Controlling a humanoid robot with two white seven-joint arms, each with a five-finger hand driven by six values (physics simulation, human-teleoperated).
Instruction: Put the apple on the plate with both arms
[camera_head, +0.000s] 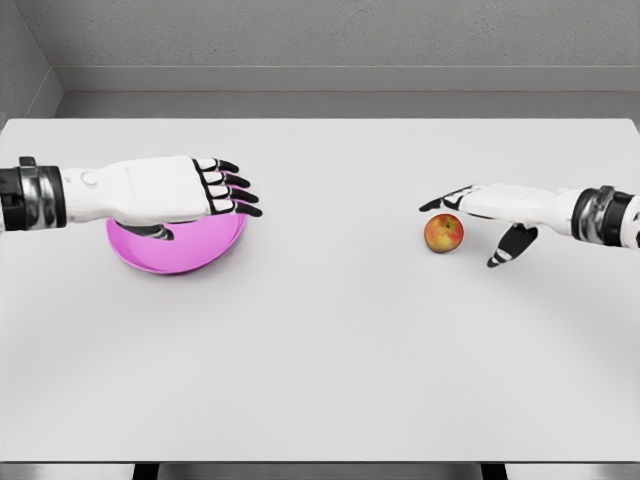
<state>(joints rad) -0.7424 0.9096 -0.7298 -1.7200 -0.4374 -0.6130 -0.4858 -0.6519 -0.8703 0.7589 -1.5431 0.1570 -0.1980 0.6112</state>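
1. My left hand (190, 190) hovered flat, fingers apart, over the pink plate (215, 245) at middle left.
2. My right hand (490, 215) spread open just above the apple (443, 233) on the bench (330, 350), middle right.

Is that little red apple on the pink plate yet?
No. The small red-yellow apple sits on the white table, far from the pink plate.

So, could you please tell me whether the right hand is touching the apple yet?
Cannot tell. In the head view the right hand hangs open over the apple, fingers overlapping its top edge and thumb beside it, but this one angle shows neither clear contact nor a gap.
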